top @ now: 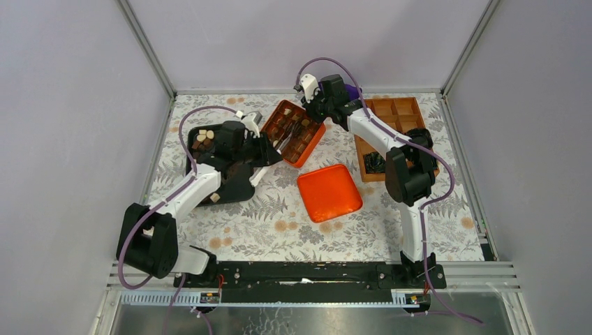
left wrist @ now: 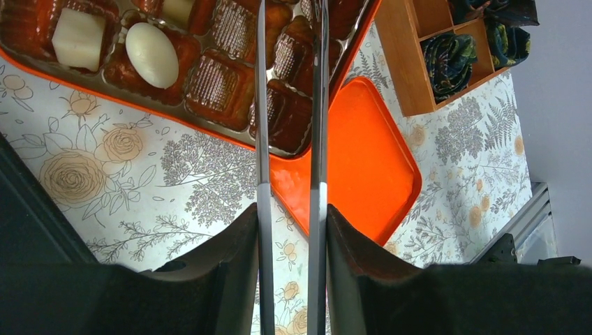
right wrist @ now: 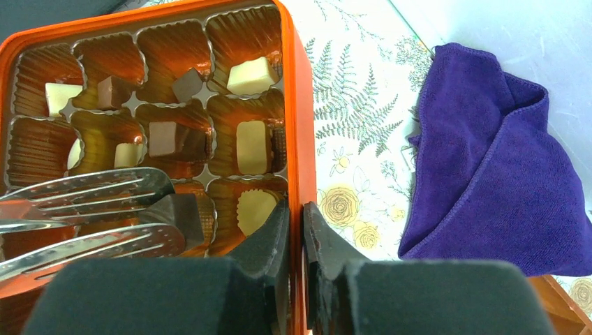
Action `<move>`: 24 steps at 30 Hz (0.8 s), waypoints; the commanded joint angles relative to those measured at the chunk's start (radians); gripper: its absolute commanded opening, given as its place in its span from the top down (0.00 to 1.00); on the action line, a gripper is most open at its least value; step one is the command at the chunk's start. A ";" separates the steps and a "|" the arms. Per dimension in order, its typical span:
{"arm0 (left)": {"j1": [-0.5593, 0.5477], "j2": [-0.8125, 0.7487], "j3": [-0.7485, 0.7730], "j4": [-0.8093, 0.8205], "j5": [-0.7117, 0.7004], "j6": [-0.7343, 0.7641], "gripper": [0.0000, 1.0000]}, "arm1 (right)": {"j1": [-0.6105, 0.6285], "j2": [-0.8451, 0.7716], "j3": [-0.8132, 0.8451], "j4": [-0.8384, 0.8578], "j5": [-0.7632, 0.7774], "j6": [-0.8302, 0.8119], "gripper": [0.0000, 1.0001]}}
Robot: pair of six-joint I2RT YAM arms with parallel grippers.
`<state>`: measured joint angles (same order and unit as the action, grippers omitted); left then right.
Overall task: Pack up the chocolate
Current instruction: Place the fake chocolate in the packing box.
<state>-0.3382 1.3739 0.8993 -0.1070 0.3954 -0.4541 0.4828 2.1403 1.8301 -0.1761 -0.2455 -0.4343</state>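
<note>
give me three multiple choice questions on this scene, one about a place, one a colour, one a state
1. Where is the flat orange square lid?
A on the patterned table, beside the orange chocolate box
B shut on the box
C standing on edge

2. What colour is the folded cloth?
A green
B purple
C white

3. What does the right gripper hold?
A nothing
B the cloth
C that box's wall

Key: 1 A, it lies flat on the table; 2 B, plainly purple; 3 C, its fingers pinch the box wall.
</note>
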 commanded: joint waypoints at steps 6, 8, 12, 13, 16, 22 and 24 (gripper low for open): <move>-0.016 0.032 0.069 0.064 -0.038 0.012 0.86 | 0.009 -0.046 0.037 0.068 -0.047 0.039 1.00; -0.017 0.038 0.079 0.046 -0.054 0.011 0.77 | 0.009 -0.046 0.035 0.067 -0.048 0.040 1.00; -0.018 0.037 0.092 0.025 -0.078 0.007 0.64 | 0.008 -0.047 0.031 0.064 -0.048 0.041 1.00; -0.017 0.036 0.095 0.021 -0.082 0.005 0.61 | 0.009 -0.046 0.031 0.064 -0.049 0.040 1.00; -0.018 0.040 0.107 0.008 -0.086 0.001 0.55 | 0.009 -0.046 0.028 0.066 -0.049 0.041 1.00; -0.017 0.041 0.120 -0.010 -0.088 -0.007 0.48 | 0.008 -0.045 0.025 0.064 -0.051 0.045 1.00; -0.018 0.033 0.122 -0.018 -0.093 -0.008 0.48 | 0.008 -0.044 0.023 0.066 -0.052 0.048 1.00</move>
<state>-0.3527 1.4162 0.9775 -0.1413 0.3286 -0.4595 0.4824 2.1403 1.8301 -0.1856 -0.2562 -0.4217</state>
